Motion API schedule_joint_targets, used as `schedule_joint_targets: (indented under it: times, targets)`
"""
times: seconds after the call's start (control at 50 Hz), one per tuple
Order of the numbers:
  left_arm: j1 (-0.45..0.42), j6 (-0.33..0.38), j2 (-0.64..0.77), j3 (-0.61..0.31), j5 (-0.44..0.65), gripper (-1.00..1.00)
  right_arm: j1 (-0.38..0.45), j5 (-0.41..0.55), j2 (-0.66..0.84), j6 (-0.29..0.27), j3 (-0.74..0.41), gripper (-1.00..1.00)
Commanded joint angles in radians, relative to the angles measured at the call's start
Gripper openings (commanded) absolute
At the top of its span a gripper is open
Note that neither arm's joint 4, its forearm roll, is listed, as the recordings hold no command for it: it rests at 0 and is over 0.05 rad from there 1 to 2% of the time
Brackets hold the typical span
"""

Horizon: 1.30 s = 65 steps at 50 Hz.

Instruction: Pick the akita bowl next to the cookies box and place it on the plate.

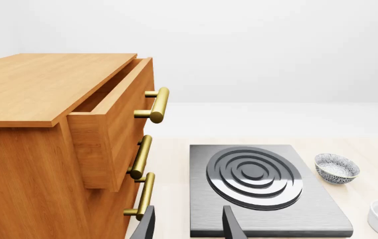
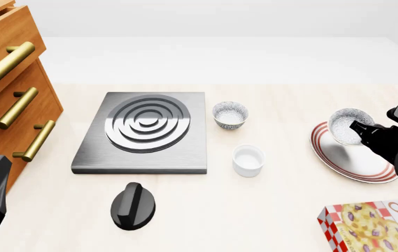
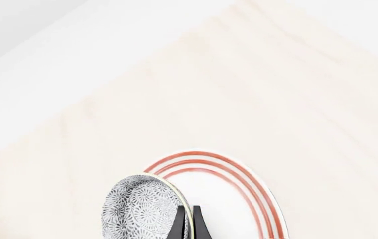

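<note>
Akita bowl (image 2: 345,126) above plate (image 2: 366,164); box (image 2: 380,227) "COO"

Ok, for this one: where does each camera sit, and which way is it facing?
Front: fixed above the arms' side, looking down over table; right gripper holds akita bowl above plate.
Left wrist: behind left gripper, facing stove plate and drawers.
Right wrist: behind right gripper, looking down at bowl and plate.
Front and right wrist share bowl and plate.
</note>
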Motion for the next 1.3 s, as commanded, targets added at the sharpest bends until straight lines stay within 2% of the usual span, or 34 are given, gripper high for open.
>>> schedule_joint_targets:
  times: [0.02,0.06,0.12,0.14,0.26,0.38,0.4,0.5,0.62,0.7,0.74,0.82,0.86,0.88,0.9,0.94,1.02,1.06,1.08,1.1,1.18,1.24,1.26,1.3]
  targets:
    - [0.000,0.000,0.000,0.000,0.000,1.00,-0.025,0.000,0.030,-0.032,-0.019,-1.00]
    - [0.000,0.000,0.000,0.000,0.000,1.00,-0.023,0.002,0.032,-0.032,-0.020,-1.00]
    - [0.000,0.000,0.000,0.000,0.000,1.00,-0.034,0.008,0.027,-0.071,-0.022,-1.00]
    - [0.000,0.000,0.000,0.000,0.000,1.00,-0.031,0.006,0.029,-0.058,-0.021,-1.00]
    - [0.000,0.000,0.000,0.000,0.000,1.00,-0.029,0.031,0.020,-0.072,-0.033,-1.00]
    - [0.000,0.000,0.000,0.000,0.000,1.00,-0.003,0.053,-0.026,-0.047,-0.023,-1.00]
    - [0.000,0.000,0.000,0.000,0.000,1.00,-0.003,0.064,-0.038,-0.055,-0.023,1.00]
    - [0.000,0.000,0.000,0.000,0.000,1.00,-0.014,0.125,-0.168,-0.067,-0.003,1.00]
    - [0.000,0.000,0.000,0.000,0.000,1.00,-0.015,0.292,-0.444,-0.091,0.003,1.00]
    - [0.000,0.000,0.000,0.000,0.000,1.00,0.000,0.362,-0.544,-0.088,-0.007,1.00]
    - [0.000,0.000,0.000,0.000,0.000,1.00,0.005,0.419,-0.618,-0.105,-0.023,1.00]
    - [0.000,0.000,0.000,0.000,0.000,1.00,0.016,0.542,-0.802,-0.102,-0.051,1.00]
    - [0.000,0.000,0.000,0.000,0.000,1.00,0.012,0.642,-0.972,-0.106,-0.080,1.00]
    - [0.000,0.000,0.000,0.000,0.000,1.00,0.024,0.668,-1.037,-0.081,-0.087,1.00]
    - [0.000,0.000,0.000,0.000,0.000,1.00,0.024,0.669,-1.038,-0.081,-0.086,1.00]
    - [0.000,0.000,0.000,0.000,0.000,1.00,0.011,0.737,-1.195,-0.056,-0.120,1.00]
    - [0.000,0.000,0.000,0.000,0.000,1.00,-0.021,0.806,-1.505,0.043,-0.199,1.00]
    - [0.000,0.000,0.000,0.000,0.000,1.00,-0.005,0.815,-1.519,0.057,-0.213,1.00]
    - [0.000,0.000,0.000,0.000,0.000,1.00,0.012,0.838,-1.551,0.053,-0.275,1.00]
    - [0.000,0.000,0.000,0.000,0.000,1.00,0.012,0.839,-1.551,0.053,-0.276,1.00]
    - [0.000,0.000,0.000,0.000,0.000,1.00,0.012,0.882,-1.597,0.006,-0.389,1.00]
    - [0.000,0.000,0.000,0.000,0.000,1.00,0.023,0.878,-1.618,-0.003,-0.403,1.00]
    - [0.000,0.000,0.000,0.000,0.000,1.00,0.022,0.880,-1.641,-0.050,-0.428,1.00]
    - [0.000,0.000,0.000,0.000,0.000,1.00,0.029,0.896,-1.658,-0.063,-0.446,1.00]
